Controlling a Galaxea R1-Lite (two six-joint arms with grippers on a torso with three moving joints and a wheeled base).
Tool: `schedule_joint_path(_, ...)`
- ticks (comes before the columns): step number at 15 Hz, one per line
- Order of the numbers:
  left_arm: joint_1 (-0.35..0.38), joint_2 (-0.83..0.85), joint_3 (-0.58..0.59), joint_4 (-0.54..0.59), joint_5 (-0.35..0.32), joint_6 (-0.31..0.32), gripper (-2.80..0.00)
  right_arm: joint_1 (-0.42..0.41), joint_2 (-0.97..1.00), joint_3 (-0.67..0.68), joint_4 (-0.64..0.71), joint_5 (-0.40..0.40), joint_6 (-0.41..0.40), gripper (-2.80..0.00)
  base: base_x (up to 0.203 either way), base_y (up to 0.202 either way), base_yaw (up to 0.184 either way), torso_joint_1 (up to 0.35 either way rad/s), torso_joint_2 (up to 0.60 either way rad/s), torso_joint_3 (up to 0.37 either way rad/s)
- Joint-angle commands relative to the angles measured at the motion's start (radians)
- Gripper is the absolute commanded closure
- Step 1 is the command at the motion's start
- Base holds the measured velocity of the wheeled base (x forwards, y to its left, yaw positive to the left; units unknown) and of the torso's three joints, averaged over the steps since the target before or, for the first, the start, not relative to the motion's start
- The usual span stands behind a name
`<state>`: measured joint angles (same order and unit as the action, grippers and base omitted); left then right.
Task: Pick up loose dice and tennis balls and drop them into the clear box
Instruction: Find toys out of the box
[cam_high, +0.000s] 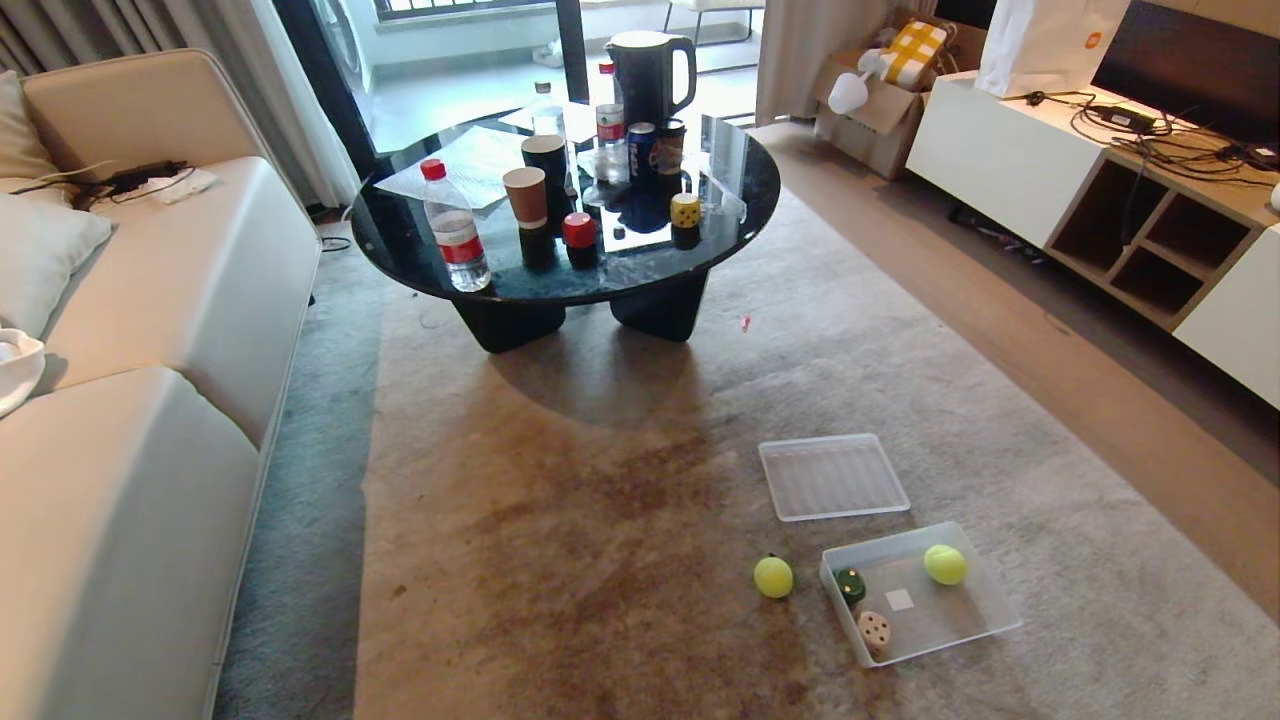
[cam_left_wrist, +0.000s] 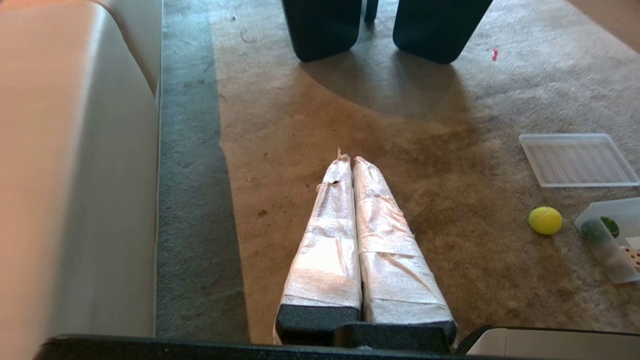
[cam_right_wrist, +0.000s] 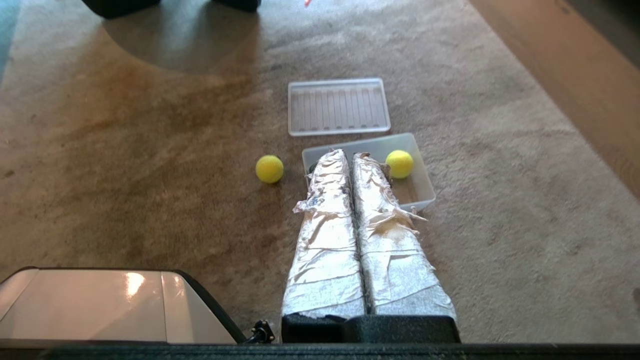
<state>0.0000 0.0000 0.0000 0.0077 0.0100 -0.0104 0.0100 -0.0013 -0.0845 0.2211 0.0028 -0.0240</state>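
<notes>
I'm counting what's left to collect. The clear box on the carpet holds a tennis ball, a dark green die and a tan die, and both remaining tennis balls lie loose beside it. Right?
Not quite: only one tennis ball lies loose beside the clear box, as the head view shows. The box does hold a tennis ball, the dark green die and the tan die.

A worn beige carpet (cam_high: 620, 480) is spreading out before me, darkening into brown stains near its middle. On my left a cream sofa (cam_high: 150, 350) is running along the room, with a grey strip of floor (cam_high: 310, 450) lying between it and the carpet. Far ahead a round black glass coffee table (cam_high: 565, 200) is standing on dark legs, and daylight is pouring in through the glass doors (cam_high: 480, 50) behind it, with pale curtains (cam_high: 800, 50) hanging beside them. On my right a white media cabinet (cam_high: 1090, 190) is lining the wooden floor (cam_high: 1000, 320).
</notes>
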Motion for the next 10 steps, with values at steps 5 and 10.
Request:
schedule_joint_path(5, 0.000, 0.000, 0.002, 0.000, 0.001, 0.000, 0.00, -0.001, 0.001, -0.001, 0.001, 0.000, -0.001, 0.00, 0.000, 0.000, 0.000, 0.001, 0.00, -0.194)
schedule_joint_path(10, 0.000, 0.000, 0.002, 0.000, 0.001, 0.000, 0.00, -0.001, 0.000, -0.001, 0.001, 0.000, -0.001, 0.00, 0.000, 0.000, 0.000, 0.003, 0.00, -0.198)
